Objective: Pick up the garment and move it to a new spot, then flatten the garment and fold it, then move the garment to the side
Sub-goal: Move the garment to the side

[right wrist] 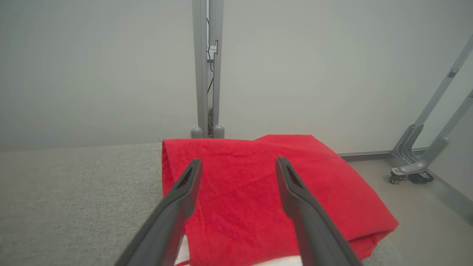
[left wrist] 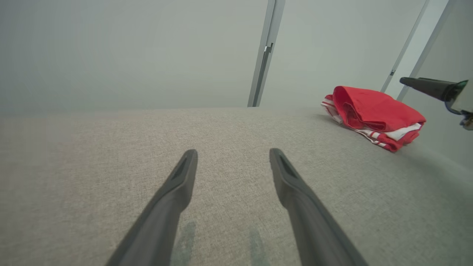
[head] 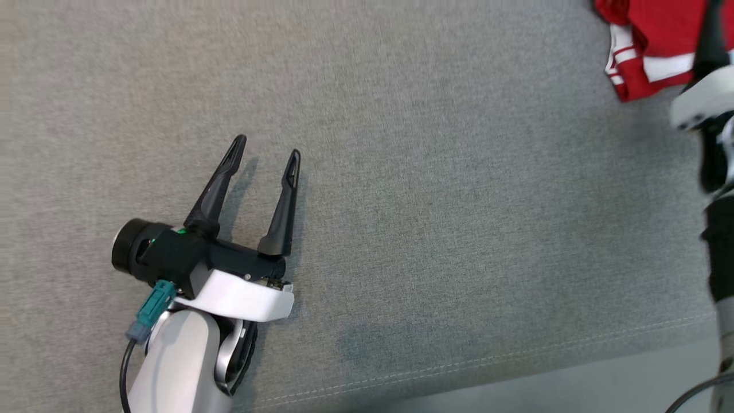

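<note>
The garment (head: 648, 43) is red with white stripes and lies folded in a bundle at the far right corner of the grey cloth-covered table (head: 401, 201). It also shows in the left wrist view (left wrist: 373, 112) and the right wrist view (right wrist: 258, 192). My right gripper (right wrist: 238, 164) hangs open just above the garment, fingers spread, nothing between them. One of its dark fingers (head: 710, 40) shows at the right edge of the head view. My left gripper (head: 266, 146) rests open over bare cloth at the lower left, far from the garment, and its spread fingers (left wrist: 184, 173) hold nothing.
The table's front edge (head: 516, 373) runs along the bottom right of the head view. Beyond the table stand a grey wall, a vertical metal post (right wrist: 207, 74) and a wheeled frame leg (right wrist: 414, 173) on the floor to the right.
</note>
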{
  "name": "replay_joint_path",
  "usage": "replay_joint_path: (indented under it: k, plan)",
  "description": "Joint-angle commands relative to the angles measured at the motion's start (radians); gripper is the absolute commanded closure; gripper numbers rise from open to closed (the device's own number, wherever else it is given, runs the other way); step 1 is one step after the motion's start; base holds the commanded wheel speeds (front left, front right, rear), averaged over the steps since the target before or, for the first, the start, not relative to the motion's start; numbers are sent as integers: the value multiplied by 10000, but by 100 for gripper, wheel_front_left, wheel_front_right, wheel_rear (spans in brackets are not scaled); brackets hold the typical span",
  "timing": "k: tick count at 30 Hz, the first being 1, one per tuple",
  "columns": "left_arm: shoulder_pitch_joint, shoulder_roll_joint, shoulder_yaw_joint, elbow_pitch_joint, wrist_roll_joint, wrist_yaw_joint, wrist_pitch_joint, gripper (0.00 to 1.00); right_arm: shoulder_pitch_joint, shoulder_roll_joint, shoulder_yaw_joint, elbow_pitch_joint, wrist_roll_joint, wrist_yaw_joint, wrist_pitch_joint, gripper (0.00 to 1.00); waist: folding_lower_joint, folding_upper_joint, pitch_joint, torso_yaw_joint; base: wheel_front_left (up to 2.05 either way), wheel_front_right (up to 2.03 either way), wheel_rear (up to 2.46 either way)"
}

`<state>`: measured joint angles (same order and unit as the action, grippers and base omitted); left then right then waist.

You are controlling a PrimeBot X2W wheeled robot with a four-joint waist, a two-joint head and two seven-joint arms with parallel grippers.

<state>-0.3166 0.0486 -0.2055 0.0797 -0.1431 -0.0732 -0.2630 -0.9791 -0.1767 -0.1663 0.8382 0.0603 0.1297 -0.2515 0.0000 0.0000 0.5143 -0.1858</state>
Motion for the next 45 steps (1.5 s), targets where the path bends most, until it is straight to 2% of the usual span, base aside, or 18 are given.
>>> replay_joint_path:
  k: [1,3,9,18,28,38,45]
  plan:
    - [226,50,337,-190,-234,162,12,0,638,189,439,-586,255,10,-102,0,0,0,-655,207,0,0,0]
    - [348,38,427,-190,-396,255,12,0,1194,379,814,-968,527,10,-103,0,0,0,-1000,294,0,0,0]
    - [746,20,743,-182,-1754,734,12,0,2929,666,1590,-2366,1046,10,-103,0,0,0,-2076,619,0,0,0]
    - [1392,18,1014,159,-1960,1105,12,0,4833,902,1945,-3651,1228,10,-103,0,0,0,-3558,1013,0,0,0]
    - [2540,17,1378,180,-1804,887,12,0,7254,1035,1986,-5964,1119,10,-103,0,0,0,-4932,1295,0,0,0]
    - [3456,17,1476,-358,-1371,674,12,0,9560,1077,1668,-7889,1296,10,-103,0,0,0,-5590,1583,0,0,0]
    - [4017,17,1577,-359,-1150,525,12,0,10389,1102,1511,-8239,1439,10,-103,0,0,0,-5928,1621,0,0,0]
